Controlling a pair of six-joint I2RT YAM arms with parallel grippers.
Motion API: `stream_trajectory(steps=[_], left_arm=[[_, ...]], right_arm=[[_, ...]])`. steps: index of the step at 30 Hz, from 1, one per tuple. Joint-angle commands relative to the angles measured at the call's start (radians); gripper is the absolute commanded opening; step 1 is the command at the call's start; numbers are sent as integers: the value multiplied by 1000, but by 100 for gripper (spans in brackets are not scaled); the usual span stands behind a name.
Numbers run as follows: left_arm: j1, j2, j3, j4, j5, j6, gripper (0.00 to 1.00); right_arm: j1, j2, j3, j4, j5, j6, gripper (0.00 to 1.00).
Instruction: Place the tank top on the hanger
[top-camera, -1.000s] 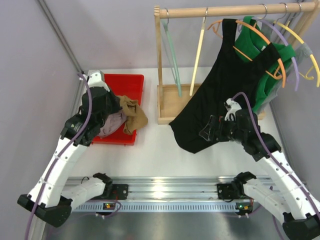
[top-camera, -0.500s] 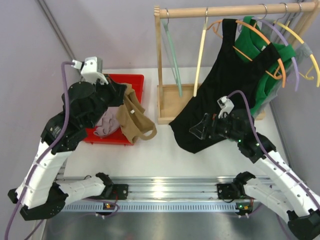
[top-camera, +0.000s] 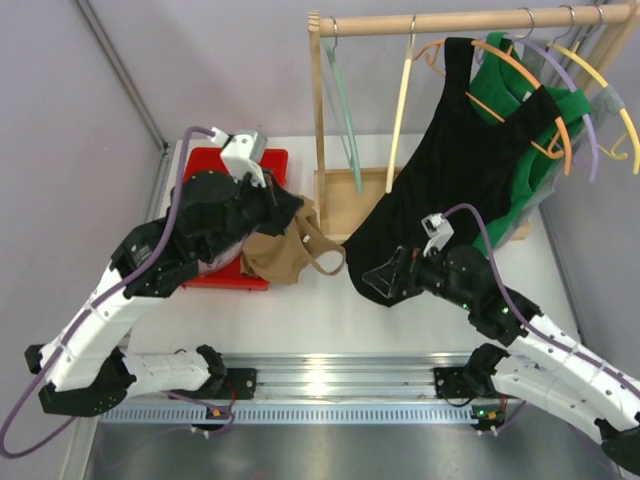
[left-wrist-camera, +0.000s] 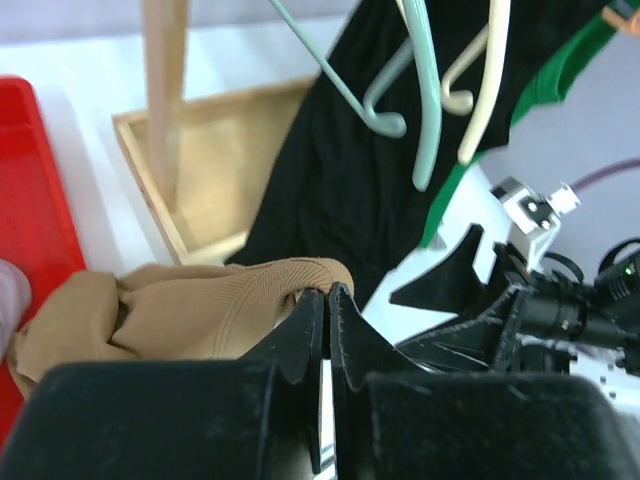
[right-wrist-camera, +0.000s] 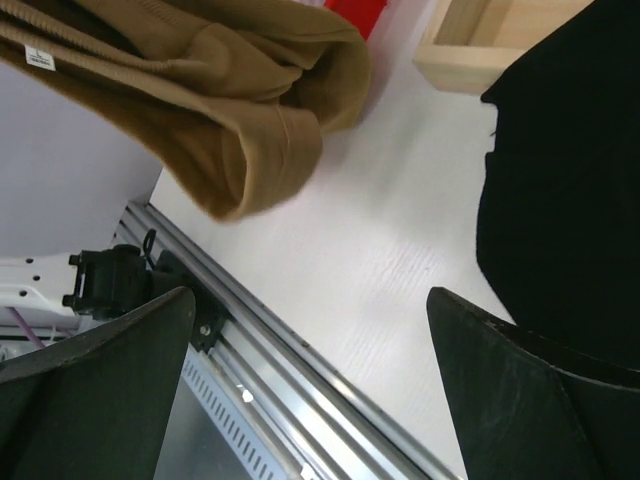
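Your left claw (left-wrist-camera: 325, 300) is pinching the tank top (left-wrist-camera: 200, 315) by its ribbed edge, jaws closed tight on the fabric. The top is dangling under that claw, above the surface (top-camera: 300, 310), with the red tray (top-camera: 275, 165) sitting just left of it. Your right claw (top-camera: 385, 272) is gaping fully wide, gripping nothing, pointing at the top. The hanger (top-camera: 398, 120) is hanging on the rail (top-camera: 450, 20), up beyond both claws.

Before me: white table (top-camera: 310, 300); pale lilac-grey walls (top-camera: 60, 100) left, behind, right; wooden garment rack (top-camera: 440, 20) at back; even light.
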Motion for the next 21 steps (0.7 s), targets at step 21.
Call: stream_trajectory(steps=[21], left_arm=[[-242,67,-51,160,-194,-35,0]], right_arm=[[504,200,-71,342,633,374,100]])
